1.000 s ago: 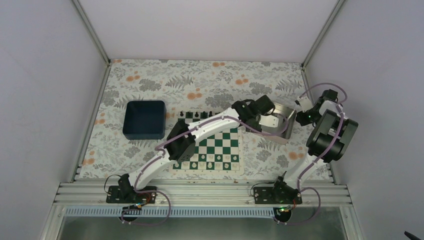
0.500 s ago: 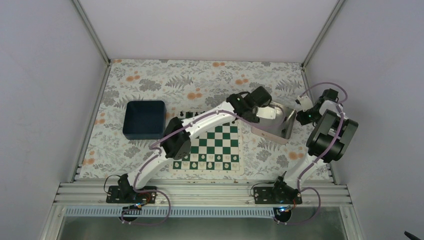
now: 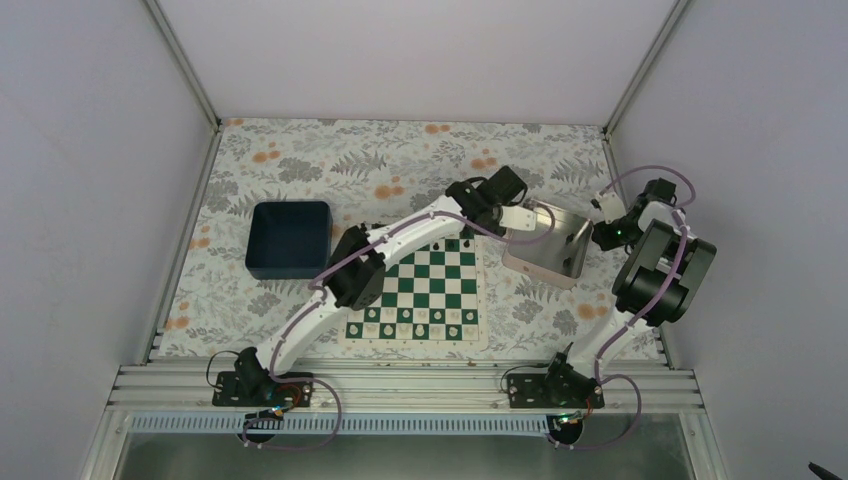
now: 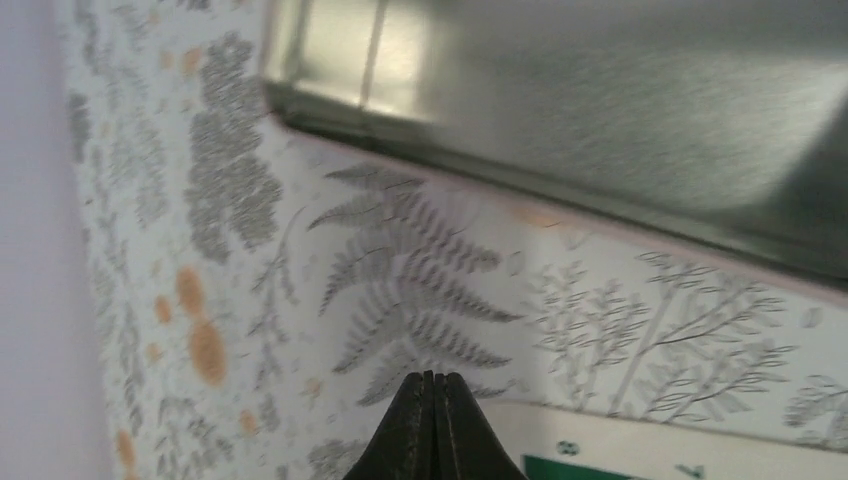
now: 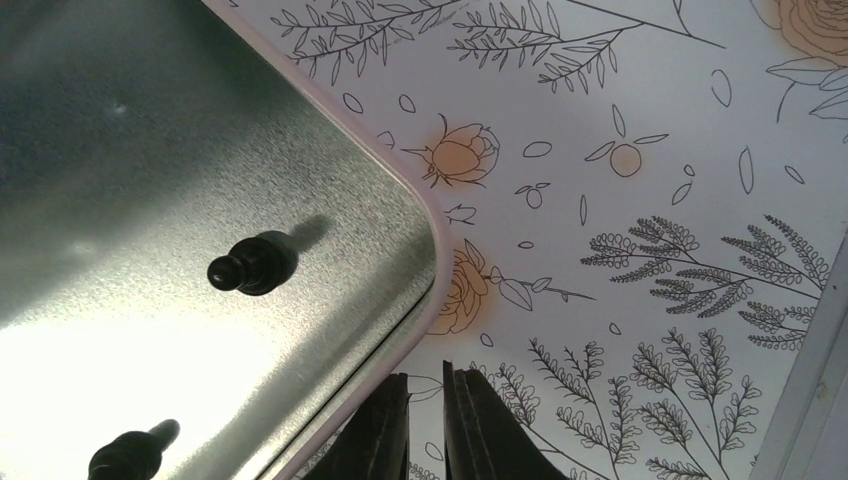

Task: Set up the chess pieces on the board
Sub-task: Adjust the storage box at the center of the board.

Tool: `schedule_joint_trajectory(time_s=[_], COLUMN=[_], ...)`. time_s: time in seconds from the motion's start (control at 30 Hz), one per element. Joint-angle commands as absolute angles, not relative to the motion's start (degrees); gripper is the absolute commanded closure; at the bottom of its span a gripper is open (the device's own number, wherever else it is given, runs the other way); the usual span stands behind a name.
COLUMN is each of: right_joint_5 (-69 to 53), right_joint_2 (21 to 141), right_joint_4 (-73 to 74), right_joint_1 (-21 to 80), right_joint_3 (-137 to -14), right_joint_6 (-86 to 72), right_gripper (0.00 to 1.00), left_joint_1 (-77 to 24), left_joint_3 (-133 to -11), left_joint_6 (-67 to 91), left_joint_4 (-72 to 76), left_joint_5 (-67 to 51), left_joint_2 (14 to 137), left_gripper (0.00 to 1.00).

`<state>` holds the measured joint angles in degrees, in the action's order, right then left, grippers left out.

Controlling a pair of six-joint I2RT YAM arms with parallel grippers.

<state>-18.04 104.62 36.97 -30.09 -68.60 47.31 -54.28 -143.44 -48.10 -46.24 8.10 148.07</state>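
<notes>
The left tool was pinched shut on nothing, beside the left wall of the tray, off the upper right corner of the board. The right tool showed a narrow, empty slit. The left arm crossed the board — a careless swing might topple pieces standing there. The right wrist view showed two black pieces lying in the tray — the top view did too.

I count one board, one dark blue bin at its ten o'clock and one silver tray at its two o'clock, all on one table. In the tray I see two black chess pieces. On the board, more black chess pieces and the white pieces are too small and partly hidden for a count.
</notes>
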Motion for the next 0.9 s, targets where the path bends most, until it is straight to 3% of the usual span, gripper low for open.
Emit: schedule_joint_trajectory(time_s=[0.0, 0.37, 0.87], right_joint_5=[-19.9, -20.0, -19.2], right_joint_2=[103.8, 104.9, 105.8], right_joint_4=[36.5, 38.0, 38.7], right_joint_1=[-30.4, -30.3, -29.1], right_joint_3=[-69.7, -71.2, -72.1], right_joint_6=[44.8, 43.1, 42.5], right_gripper=[0.88, 0.89, 0.88], left_joint_1=[-56.2, -59.1, -58.8], left_joint_3=[-143.1, -143.4, -142.6], left_joint_6=[-49.6, -50.8, -48.7], left_joint_4=[-47.2, -52.6, -51.5], left_joint_5=[5.1, 0.3, 4.8], left_joint_2=[149.4, 150.0, 148.6], left_gripper=[0.98, 0.98, 0.98])
